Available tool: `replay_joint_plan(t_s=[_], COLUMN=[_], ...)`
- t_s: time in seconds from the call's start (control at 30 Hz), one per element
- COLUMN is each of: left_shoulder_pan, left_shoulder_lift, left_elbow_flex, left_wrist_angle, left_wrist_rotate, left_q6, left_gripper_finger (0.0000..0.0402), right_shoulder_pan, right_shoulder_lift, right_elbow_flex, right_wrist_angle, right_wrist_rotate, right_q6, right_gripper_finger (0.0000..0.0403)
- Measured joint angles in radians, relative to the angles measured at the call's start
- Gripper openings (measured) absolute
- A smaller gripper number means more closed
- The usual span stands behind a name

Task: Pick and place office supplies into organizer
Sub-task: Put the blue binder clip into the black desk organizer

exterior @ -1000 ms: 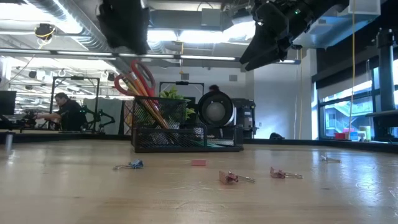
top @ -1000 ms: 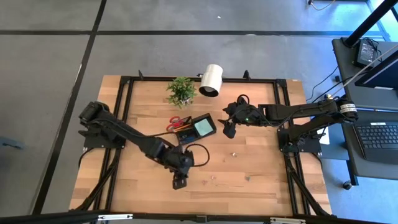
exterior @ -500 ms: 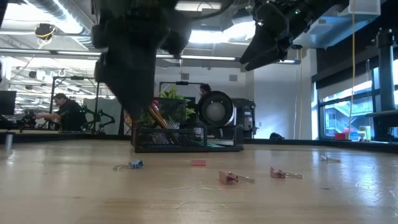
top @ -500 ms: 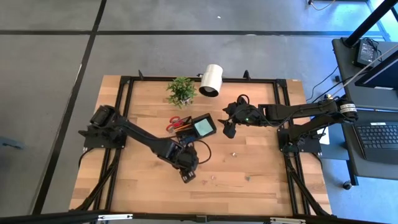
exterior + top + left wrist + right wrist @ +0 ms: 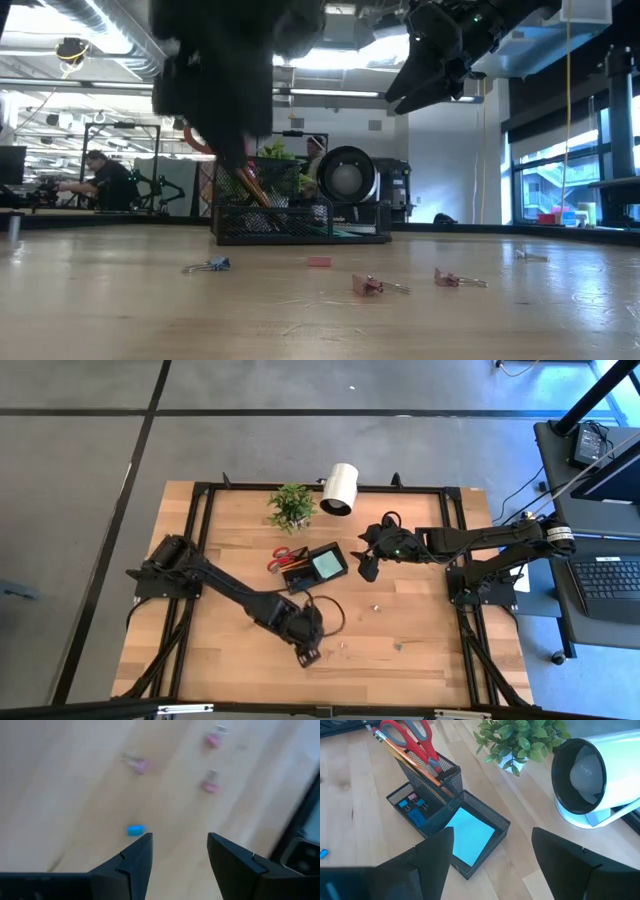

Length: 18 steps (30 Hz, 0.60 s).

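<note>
left hand [image 5: 311, 654] | moved rightward and nearer the table's front edge | fingers apart

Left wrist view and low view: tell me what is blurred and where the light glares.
Left wrist view: the wooden table, blue piece and pink clips are smeared, while the left pincer stays crisp. Low view: the near arm is a dark, unfocused mass against bright ceiling lights; the clips on the table look sharp.

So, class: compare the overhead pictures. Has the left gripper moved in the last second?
Yes. The left gripper has moved rightwards and slightly toward the table's near edge, away from the organizer, which has stayed put.
</note>
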Motion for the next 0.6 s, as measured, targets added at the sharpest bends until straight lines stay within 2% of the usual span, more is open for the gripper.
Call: replay_joint_plan(t_s=[0.17, 0.33, 0.4, 0.6], left_shoulder_pan=[-0.025, -0.002, 0.005, 0.009], left_shoulder_lift=[0.098, 0.203, 0.225, 0.282], left_elbow_flex=[0.174, 0.330, 0.358, 0.360], left_wrist_angle=[-0.057, -0.349, -0.401, -0.397], left_wrist_rotate=[-0.014, -0.075, -0.075, -0.035], left_q6=[0.097, 0.079, 0.061, 0.063], left_gripper_finger=[0.0182, 0.0176, 0.0171, 0.0167], right_shoulder_pan=[0.000, 0.000, 0.000, 0.000], right_shoulder_lift=[0.000, 0.000, 0.000, 0.000], right_elbow_flex=[0.000, 0.000, 0.000, 0.000], right_wrist_angle=[0.001, -0.002, -0.002, -0.002], right_wrist_rotate=[0.000, 0.000, 0.000, 0.000], right_q6=[-0.005, -0.004, -0.004, 0.000], right_gripper_finger=[0.0272, 0.0272, 0.0272, 0.0272])
